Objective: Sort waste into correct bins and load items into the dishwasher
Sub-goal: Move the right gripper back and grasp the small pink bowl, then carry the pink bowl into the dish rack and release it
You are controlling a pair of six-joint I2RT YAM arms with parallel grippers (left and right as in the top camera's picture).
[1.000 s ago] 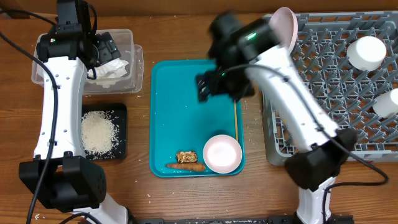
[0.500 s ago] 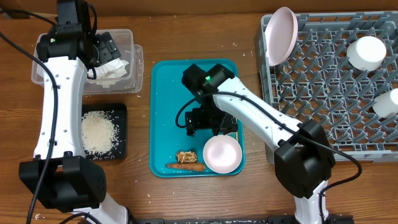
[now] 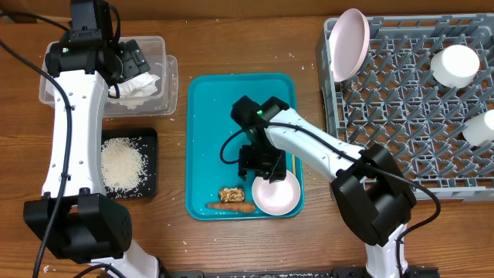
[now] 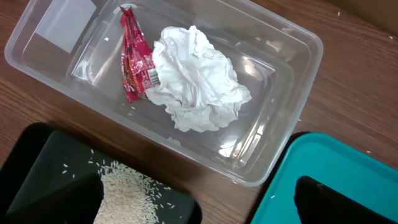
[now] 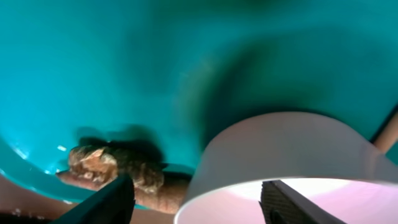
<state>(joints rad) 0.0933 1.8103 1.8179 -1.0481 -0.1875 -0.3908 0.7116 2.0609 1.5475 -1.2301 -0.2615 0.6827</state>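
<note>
The table (image 3: 231,46) is brown wood. A teal tray (image 3: 216,123) sits in the middle, and its far half is bare, so there is room to move there.

The small bowl (image 3: 279,197) stands open side up in the tray's near right corner, close to both edges. The right gripper (image 3: 262,171) reaches down over the bowl's far left rim. Its fingers (image 5: 115,199) are spread, with one outside the bowl wall and one inside, and a gap shows by the outside one.

The carrot (image 3: 230,206) lies flat along the tray's near edge, with its long side going left to right. The brown lump (image 3: 231,194) touches it on the far side.

By the table's far left corner is the clear tub (image 3: 158,46). It holds a crumpled napkin (image 4: 196,78) and a red wrapper (image 4: 134,59), touching side by side. The left gripper (image 3: 130,55) hangs over the tub, spread wide and holding nothing.

The black tray (image 3: 150,139) with rice (image 3: 122,164) sits just nearer.

The grey dish rack (image 3: 401,100) fills the right side. A plate (image 3: 347,45) stands on its edge at the rack's far left corner. Two cups (image 3: 454,65) stand by the rack's right edge.
</note>
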